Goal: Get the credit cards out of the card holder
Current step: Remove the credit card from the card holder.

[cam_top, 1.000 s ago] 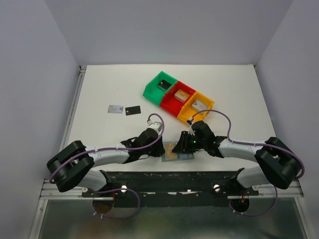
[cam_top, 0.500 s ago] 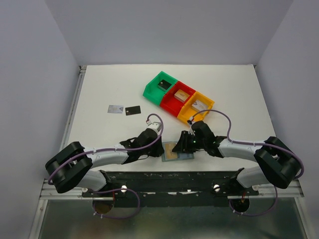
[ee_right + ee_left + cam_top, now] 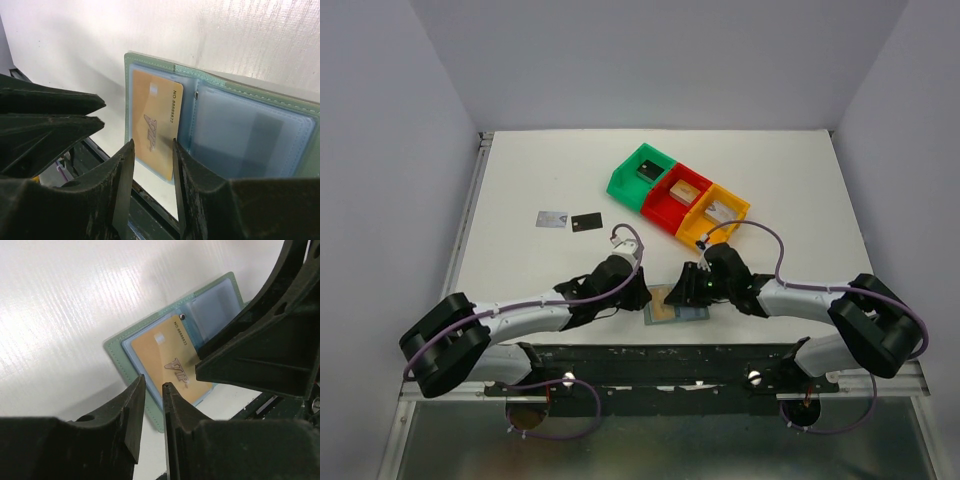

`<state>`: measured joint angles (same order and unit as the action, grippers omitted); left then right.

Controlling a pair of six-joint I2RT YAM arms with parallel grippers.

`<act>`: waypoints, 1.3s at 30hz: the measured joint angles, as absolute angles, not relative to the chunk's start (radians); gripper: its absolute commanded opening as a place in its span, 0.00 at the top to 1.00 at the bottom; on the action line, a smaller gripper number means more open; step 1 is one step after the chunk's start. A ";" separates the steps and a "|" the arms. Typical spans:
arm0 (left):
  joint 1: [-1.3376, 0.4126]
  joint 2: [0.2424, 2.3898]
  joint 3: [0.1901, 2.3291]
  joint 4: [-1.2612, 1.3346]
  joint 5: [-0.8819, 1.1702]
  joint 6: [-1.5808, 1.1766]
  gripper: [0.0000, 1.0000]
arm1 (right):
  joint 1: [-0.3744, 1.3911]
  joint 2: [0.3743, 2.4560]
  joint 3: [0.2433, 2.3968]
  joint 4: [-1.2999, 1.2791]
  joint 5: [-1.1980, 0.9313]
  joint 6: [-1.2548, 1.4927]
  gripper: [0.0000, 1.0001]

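Change: since half a second ago the left arm has lifted its gripper a little, up and away from the small flat grey-blue bifold card holder (image 3: 677, 305), and its shoulder end sits lower and further left. The right arm, the holder and the cards lie as they did.
Card holder: it lies open and flat on the white table (image 3: 520, 180), both panels facing up.
Tan-gold card (image 3: 165, 356): it sits in the clear pocket of the holder's left panel.
Other cards: a thin black card (image 3: 587, 222) and a thin silver-grey card (image 3: 552, 219) lie flat side by side, beyond and left of the holder and well apart from it.
Edges: the holder's near side lies close to the table's near edge.
Room: bare table shows left of the holder. The green plastic bin (image 3: 642, 172), red plastic bin (image 3: 677, 195) and orange plastic bin (image 3: 713, 215) stand in a row beyond it, apart from it.
Left gripper (image 3: 153, 385): it is low and just left of the holder, its jaws a narrow slit apart with nothing between them.
Right gripper (image 3: 153, 145): it is low over the holder from the right, jaws apart, with the tan-gold card's near end showing in the gap. Whether it touches the card cannot be told.
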<state>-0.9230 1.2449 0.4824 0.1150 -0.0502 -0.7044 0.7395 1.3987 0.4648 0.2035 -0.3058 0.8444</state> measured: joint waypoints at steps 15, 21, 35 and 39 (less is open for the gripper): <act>-0.923 1.325 0.516 0.150 -0.043 -0.700 0.73 | 0.739 1.409 0.447 0.225 -0.312 0.849 0.57; -0.923 1.369 0.518 0.167 -0.031 -0.699 0.78 | 0.739 1.416 0.445 0.231 -0.313 0.850 0.57; -0.923 1.425 0.534 0.173 -0.030 -0.704 0.86 | 0.739 1.416 0.437 0.268 -0.337 0.873 0.57; -0.923 1.425 0.534 0.173 -0.032 -0.704 0.87 | 0.739 1.416 0.430 0.280 -0.344 0.881 0.57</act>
